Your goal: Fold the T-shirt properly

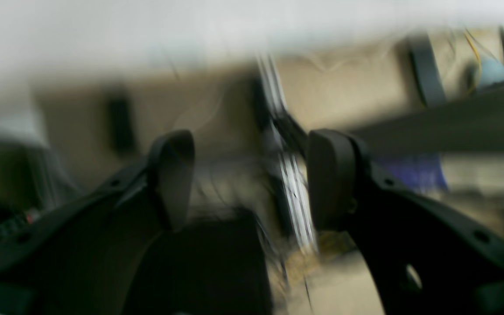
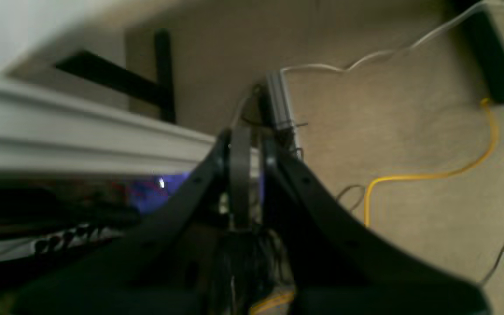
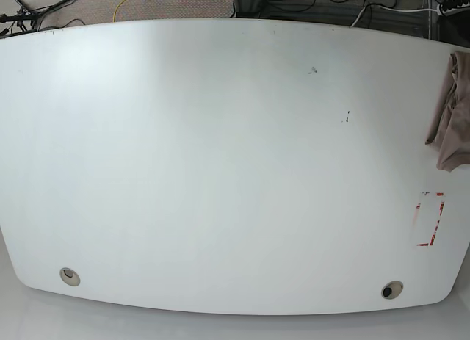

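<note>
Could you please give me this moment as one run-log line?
T-shirt: bunched at table right edge, unfolded | left gripper: open, empty | right gripper: shut, empty | arms: off table

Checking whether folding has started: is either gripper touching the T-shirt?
Apart. The base view shows the T-shirt alone at the table edge, no arm near; the left gripper and right gripper face the floor.

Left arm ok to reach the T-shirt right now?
Probably yes: the T-shirt lies bunched at the white table's edge on the right arm's side, nothing around it. The left pincer is open, though off the table.
</note>
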`<move>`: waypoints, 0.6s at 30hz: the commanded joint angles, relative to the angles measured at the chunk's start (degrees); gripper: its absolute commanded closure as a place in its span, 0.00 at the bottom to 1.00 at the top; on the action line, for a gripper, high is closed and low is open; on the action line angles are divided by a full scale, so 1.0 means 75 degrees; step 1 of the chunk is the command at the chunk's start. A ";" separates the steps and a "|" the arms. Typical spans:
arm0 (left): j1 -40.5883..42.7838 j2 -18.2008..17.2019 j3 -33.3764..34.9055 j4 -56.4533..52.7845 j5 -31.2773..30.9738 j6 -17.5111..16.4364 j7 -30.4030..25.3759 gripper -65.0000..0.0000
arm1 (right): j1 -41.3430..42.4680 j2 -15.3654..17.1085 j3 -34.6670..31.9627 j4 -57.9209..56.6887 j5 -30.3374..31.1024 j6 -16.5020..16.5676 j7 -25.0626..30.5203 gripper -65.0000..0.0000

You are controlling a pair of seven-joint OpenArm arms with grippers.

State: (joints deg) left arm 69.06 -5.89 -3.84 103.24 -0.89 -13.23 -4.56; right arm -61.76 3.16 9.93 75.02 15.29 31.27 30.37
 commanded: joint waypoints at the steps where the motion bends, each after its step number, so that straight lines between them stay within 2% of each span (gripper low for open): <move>1: -0.0176 0.0018 0.0248 -0.1335 -0.0017 -0.0046 -0.0090 0.43 | 0.0387 0.0311 -0.0475 -0.1183 0.0112 0.0022 0.0798 0.95; 5: -0.0961 0.0018 0.0353 -0.2917 -0.0005 -0.0046 -0.0078 0.43 | 0.0938 0.0347 -0.0592 -0.2378 0.0101 -0.0178 0.0868 0.95; 14: -0.3294 0.0018 0.0646 -0.6527 -0.0005 -0.0082 -0.0066 0.43 | 0.2368 0.0358 -0.0592 -0.4207 0.0089 -0.0213 0.0798 0.95; 18: -0.4630 -0.0064 0.0646 -0.8227 -0.0017 -0.0082 0.0320 0.43 | 0.3059 0.0546 -0.0604 -0.5039 0.0089 -0.0213 0.0293 0.95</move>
State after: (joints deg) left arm 39.09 -5.56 1.08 49.67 -1.02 -13.54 -3.68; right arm -41.12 5.76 5.28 41.43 15.70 29.12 34.48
